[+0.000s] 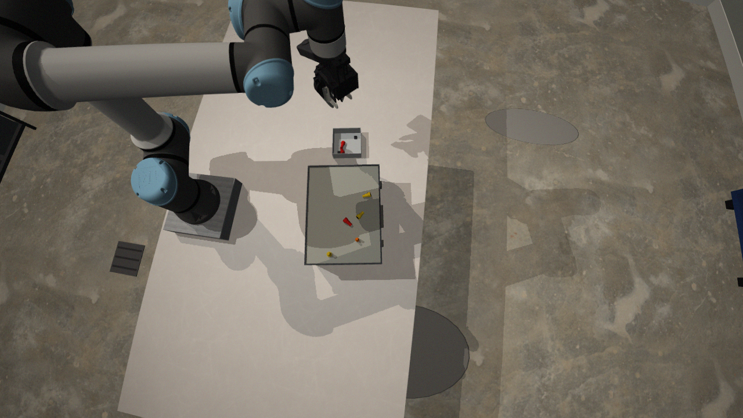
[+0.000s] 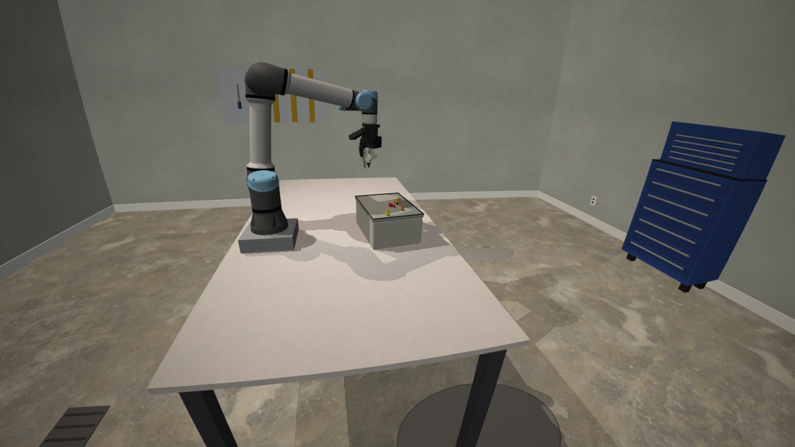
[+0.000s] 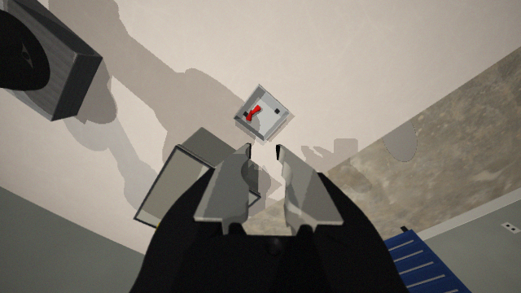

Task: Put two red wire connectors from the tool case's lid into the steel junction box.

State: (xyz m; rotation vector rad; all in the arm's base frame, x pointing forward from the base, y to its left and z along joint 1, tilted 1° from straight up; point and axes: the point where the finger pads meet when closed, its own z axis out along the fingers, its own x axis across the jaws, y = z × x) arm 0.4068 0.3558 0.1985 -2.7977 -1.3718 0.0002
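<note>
The steel junction box [image 1: 346, 129] [image 3: 269, 123] stands open on the table just behind the tool case. Red wire connectors [image 1: 341, 147] [image 3: 252, 112] lie in its left part; they look like two pieces touching end to end. One red connector [image 1: 346, 222] [image 2: 390, 204] lies on the tool case's lid [image 1: 324, 208] [image 2: 383, 202] [image 3: 175, 187]. My gripper [image 1: 337, 101] [image 2: 367, 162] [image 3: 263, 145] hangs high above the table behind the box. Its fingers stand narrow, with nothing between them.
Yellow connectors [image 1: 366, 195] [image 1: 359, 213] [image 1: 329, 253] and an orange one [image 1: 356, 238] also lie on the lid. The arm's base block [image 1: 199, 208] stands left of the case. The table's right edge runs close by the case. A blue tool cabinet [image 2: 694, 200] stands far right.
</note>
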